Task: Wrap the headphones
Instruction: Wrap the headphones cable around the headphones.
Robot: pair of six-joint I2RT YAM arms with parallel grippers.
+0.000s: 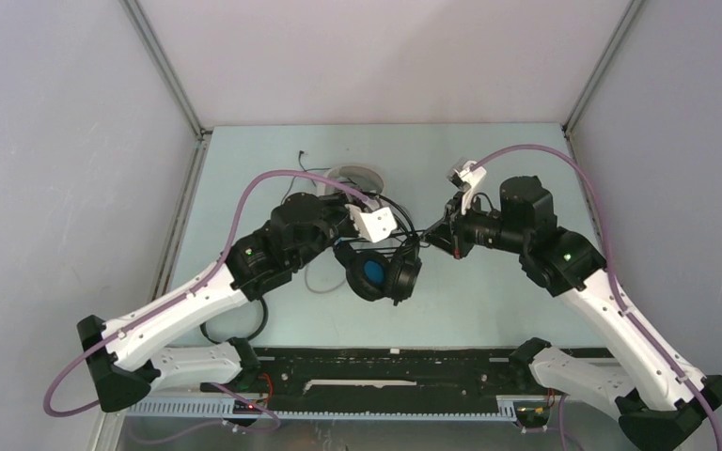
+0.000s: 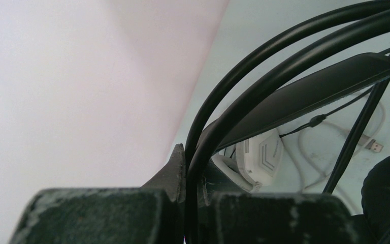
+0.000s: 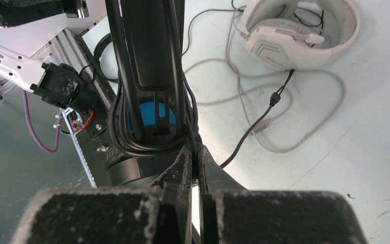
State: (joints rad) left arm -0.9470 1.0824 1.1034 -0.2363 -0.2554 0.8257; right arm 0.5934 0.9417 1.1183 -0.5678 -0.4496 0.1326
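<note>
We count two headphone pairs: one black-blue pair (image 1: 376, 272) mid-frame, one white pair (image 3: 284, 38); two arms: left arm (image 1: 188, 305), right arm (image 1: 611, 310).

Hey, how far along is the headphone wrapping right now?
Done: the black cable already loops around the black headphones. In hand: left hand pinches their headband, right hand pinches that cable. Left: the white headphones lie on the table, grey cable loose.

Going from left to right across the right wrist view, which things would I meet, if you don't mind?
left arm → black headphones → white-grey headphones
</note>
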